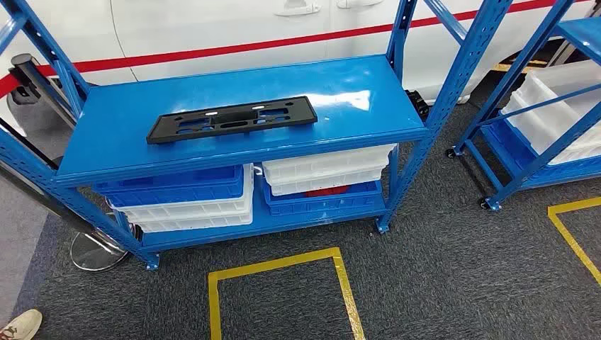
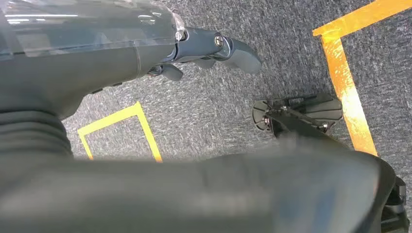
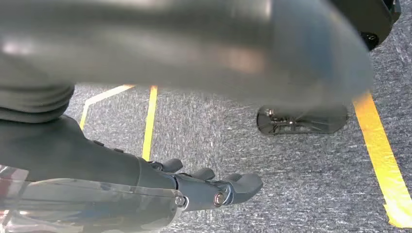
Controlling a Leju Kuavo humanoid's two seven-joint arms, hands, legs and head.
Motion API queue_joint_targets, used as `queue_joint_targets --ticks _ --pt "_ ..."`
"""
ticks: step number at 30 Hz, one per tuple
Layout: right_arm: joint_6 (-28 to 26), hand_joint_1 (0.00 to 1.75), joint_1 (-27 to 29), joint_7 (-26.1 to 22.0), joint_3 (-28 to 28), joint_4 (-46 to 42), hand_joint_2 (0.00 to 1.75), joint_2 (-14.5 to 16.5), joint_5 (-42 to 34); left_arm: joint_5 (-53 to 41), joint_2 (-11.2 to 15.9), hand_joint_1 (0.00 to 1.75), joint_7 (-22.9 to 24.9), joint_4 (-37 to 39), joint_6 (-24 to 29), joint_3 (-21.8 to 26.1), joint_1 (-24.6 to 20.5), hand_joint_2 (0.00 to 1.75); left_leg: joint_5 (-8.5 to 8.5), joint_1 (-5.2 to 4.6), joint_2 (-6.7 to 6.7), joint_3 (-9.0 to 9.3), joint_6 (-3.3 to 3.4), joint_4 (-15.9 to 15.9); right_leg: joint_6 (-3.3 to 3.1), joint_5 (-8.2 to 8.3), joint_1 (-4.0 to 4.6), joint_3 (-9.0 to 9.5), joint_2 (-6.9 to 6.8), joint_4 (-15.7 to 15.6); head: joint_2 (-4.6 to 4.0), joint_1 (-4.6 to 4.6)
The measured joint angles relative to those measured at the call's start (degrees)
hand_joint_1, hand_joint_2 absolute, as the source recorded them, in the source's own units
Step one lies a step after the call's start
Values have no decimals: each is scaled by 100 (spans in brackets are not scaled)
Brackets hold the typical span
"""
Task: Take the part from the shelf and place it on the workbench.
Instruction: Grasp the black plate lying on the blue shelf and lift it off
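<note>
While the flat black plastic part (image 1: 232, 120) lies on the blue metal shelf (image 1: 142, 106), left hand (image 2: 214, 51) and right hand (image 3: 214, 187) hang released, holding nothing, above grey carpet (image 2: 218, 111).

We see dark grey carpet (image 1: 439, 283) marked with yellow tape lines (image 1: 283, 265). A blue metal shelf (image 1: 234, 106) fills the centre of the frame, with white bins (image 1: 326, 170) and blue bins (image 1: 170, 185) stacked underneath. A second blue rack (image 1: 538, 127) stands at the right edge, and a white car (image 1: 227, 28) with a red stripe runs along the top.
</note>
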Motion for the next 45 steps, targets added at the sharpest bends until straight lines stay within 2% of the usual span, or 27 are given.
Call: queue_joint_targets --ticks 7,10,17,21,25,29,31,35,38,41,45 --pt "0 0 -13 0 -71 4 175 2 3 2 1 0 -1 0 0 -74 -25 175 -2 0 0 -1 3 0 1 -1 -1 -1 0 0 0 0" --pt "11 0 -84 0 -396 49 175 7 158 65 16 0 -51 7 0 -220 -92 175 -2 -1 0 -3 4 0 1 -1 -2 -2 -1 0 0 0" --pt "79 0 -285 89 -1262 214 175 40 1103 475 41 0 -382 110 14 -102 -275 175 -2 -2 0 -3 4 1 2 -1 -4 -1 -2 0 0 0" --pt "137 0 -393 100 -1741 316 0 72 1685 728 51 0 -542 204 46 26 -360 0 -2 -2 0 -6 4 1 2 -1 -9 -4 -2 0 0 0" --pt "218 0 -528 49 -2256 422 0 106 2326 992 62 0 -721 309 66 169 -464 0 -2 -2 -1 -9 4 1 2 -2 -8 -6 -2 0 0 0" --pt "315 0 -672 -124 -2821 548 175 151 2966 1236 80 0 -915 433 74 327 -568 0 -2 -2 -1 -8 4 1 3 -2 -8 -5 -2 0 0 0" --pt "359 0 -739 -221 -3103 612 175 178 3269 1351 89 0 -1010 495 74 407 -618 0 -2 -2 -1 -8 4 1 3 -2 -8 -5 -2 0 0 0" --pt "469 0 -878 -482 -3565 715 0 227 3784 1540 108 0 -1179 609 71 543 -706 0 -2 -7 -2 -13 6 10 7 2 -22 -6 -3 -1 0 0" --pt "641 0 -1023 -919 -3752 701 0 271 3991 1643 131 0 -1282 684 51 628 -764 0 -1 -19 -3 -19 13 16 16 7 -36 -10 -3 -2 0 -2" --pt "812 0 -1097 -1374 -3632 398 0 304 3887 1709 154 0 -1337 732 42 693 -804 0 -6 -34 -4 -26 44 35 37 12 -51 -10 -4 -2 0 -2" --pt "905 0 -1130 -1645 -3416 -182 0 315 3574 1754 168 0 -1357 762 42 743 -815 0 -11 -60 -5 -57 111 75 105 27 -78 -12 -5 -14 0 -2"
